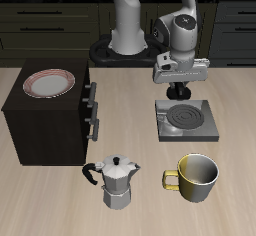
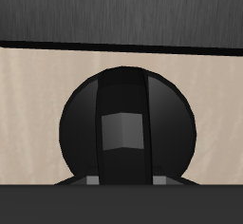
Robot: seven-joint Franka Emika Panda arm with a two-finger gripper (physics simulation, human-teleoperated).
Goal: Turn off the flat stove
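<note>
The flat stove (image 1: 186, 122) is a thin grey slab near the table's middle, and its round spiral coil (image 1: 183, 113) looks dark. My gripper (image 1: 181, 88) hangs straight down over the slab's back edge, right at the small black knob. In the wrist view the knob (image 2: 121, 123) fills the middle as a black disc with a raised bar across it, seen from very close. My fingers are hardly visible in either view, so I cannot tell how far apart they are or whether they touch the knob.
A tall dark brown box (image 1: 50, 115) with a red-rimmed plate (image 1: 49, 83) stands beside the stove. A metal moka pot (image 1: 117, 181) and a yellow mug (image 1: 194, 177) stand near the table's front edge.
</note>
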